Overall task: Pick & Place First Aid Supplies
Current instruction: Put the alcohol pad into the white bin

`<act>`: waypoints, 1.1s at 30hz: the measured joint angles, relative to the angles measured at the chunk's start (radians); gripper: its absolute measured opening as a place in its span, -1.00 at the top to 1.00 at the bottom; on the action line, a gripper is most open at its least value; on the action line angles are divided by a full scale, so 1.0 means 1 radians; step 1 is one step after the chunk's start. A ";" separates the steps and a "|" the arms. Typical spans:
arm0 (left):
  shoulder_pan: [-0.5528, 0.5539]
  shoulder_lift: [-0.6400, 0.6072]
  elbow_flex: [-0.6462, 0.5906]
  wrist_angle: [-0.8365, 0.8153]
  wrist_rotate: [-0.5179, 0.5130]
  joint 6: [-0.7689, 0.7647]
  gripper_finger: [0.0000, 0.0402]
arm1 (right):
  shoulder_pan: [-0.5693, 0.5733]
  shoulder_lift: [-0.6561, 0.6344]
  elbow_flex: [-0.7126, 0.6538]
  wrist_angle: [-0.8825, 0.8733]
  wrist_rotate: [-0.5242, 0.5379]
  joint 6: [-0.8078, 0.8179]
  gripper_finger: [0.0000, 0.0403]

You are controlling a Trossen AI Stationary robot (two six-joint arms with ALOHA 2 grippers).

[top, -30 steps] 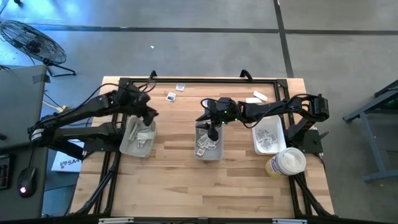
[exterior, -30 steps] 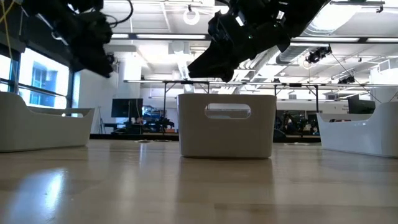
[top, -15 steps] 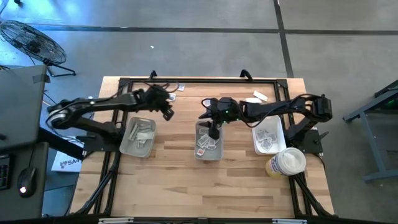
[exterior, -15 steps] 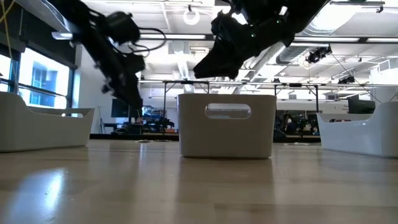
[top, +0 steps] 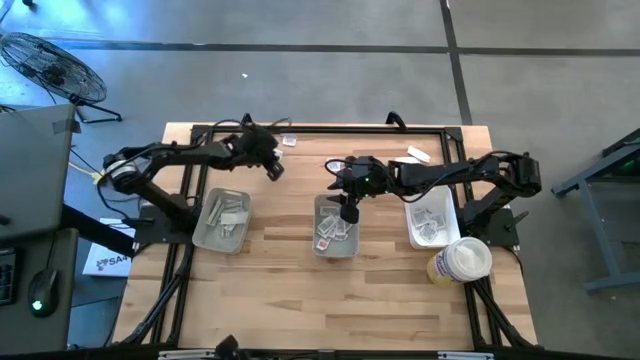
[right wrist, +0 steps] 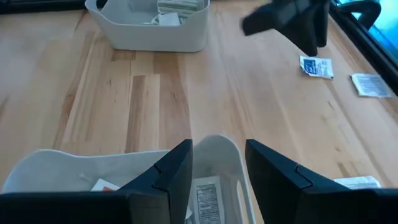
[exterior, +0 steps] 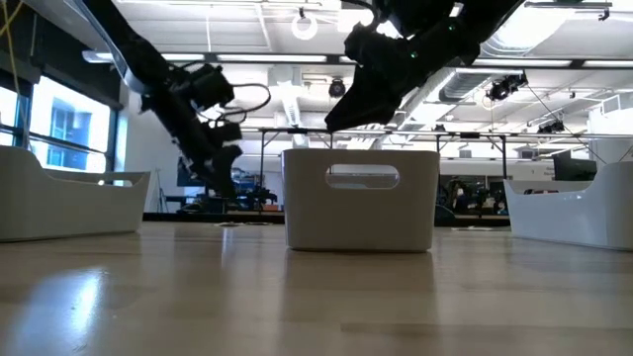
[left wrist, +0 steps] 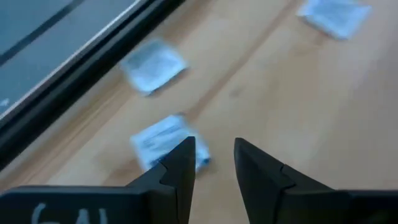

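My left gripper [left wrist: 214, 149] is open with a narrow gap and nothing in it. It hovers low over the far part of the table [top: 272, 165], beside a square white-grey sachet [left wrist: 163, 140]. Two more sachets [left wrist: 152, 62] [left wrist: 333, 15] lie flat on the wood farther off. My right gripper [right wrist: 217, 155] is open and empty. It hangs above the far end of the middle grey tray [top: 335, 228], which holds several packets [right wrist: 208, 196]. The low view shows my right gripper [exterior: 341, 114] above that tray's rim.
The left tray [top: 222, 220] holds pale strips, and the right tray [top: 430, 222] holds packets. A round white tub [top: 460, 262] stands near the right tray. Loose packets [top: 412, 155] lie by the far right edge. A black frame rail [top: 320, 128] runs along the far edge.
My left gripper has swung from above the left tray toward the table's far edge and to the right. It has come down near the loose sachets there. My right gripper has stayed over the middle tray.
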 joint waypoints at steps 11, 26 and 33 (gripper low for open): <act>0.104 0.111 0.000 0.081 0.125 -0.018 0.20 | 0.000 0.000 0.000 0.005 0.000 -0.032 0.29; 0.096 0.226 0.002 0.146 0.050 0.027 0.12 | 0.000 -0.001 0.000 0.024 -0.001 -0.040 0.29; 0.095 0.231 0.002 0.149 0.049 0.009 0.54 | 0.000 -0.001 0.000 0.024 -0.001 -0.033 0.29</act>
